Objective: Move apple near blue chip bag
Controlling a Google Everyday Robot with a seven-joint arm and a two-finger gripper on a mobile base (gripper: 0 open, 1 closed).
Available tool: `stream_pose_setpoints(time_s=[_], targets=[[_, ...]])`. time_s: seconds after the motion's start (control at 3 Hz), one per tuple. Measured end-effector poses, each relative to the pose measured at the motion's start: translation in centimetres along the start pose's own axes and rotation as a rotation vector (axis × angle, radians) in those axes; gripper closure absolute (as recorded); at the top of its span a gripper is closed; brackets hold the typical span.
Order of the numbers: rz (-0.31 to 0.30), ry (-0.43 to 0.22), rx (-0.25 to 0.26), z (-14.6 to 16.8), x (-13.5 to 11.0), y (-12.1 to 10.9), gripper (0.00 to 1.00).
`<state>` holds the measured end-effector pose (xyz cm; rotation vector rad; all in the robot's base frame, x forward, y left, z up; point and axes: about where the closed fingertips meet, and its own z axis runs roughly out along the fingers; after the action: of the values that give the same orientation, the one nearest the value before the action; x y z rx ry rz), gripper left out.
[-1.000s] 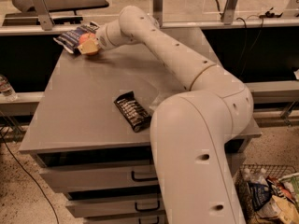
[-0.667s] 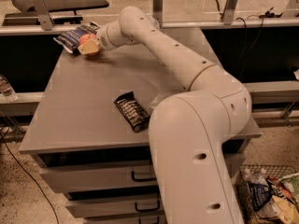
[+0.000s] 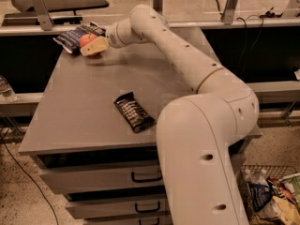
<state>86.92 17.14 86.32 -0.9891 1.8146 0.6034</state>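
Note:
The red-orange apple (image 3: 86,40) sits between the fingers of my gripper (image 3: 90,46) at the far left corner of the grey cabinet top (image 3: 84,102). The gripper is fully open, just above the surface. The dark blue chip bag (image 3: 75,35) with white print lies flat right behind the apple, at the far left corner; the apple partly covers its near edge. My cream arm reaches across from the right front.
A black-brown wrapped snack bar (image 3: 133,111) lies near the middle front of the top. Drawers (image 3: 98,177) run below. A water bottle (image 3: 5,88) stands on a low ledge at left. A wire basket of packets (image 3: 274,196) sits on the floor at right.
The gripper has opened wider, next to the blue chip bag. The snack bar has not moved.

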Motion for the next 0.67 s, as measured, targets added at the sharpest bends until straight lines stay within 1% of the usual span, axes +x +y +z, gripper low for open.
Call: stream_pose_setpoints(time_s=[0.33, 0.67], targets=[[0.019, -0.048, 0.001, -4.3, 0.5, -2.9, 0.0], [0.04, -0.116, 0.032, -11.4, 1.9, -7.2, 0.0]])
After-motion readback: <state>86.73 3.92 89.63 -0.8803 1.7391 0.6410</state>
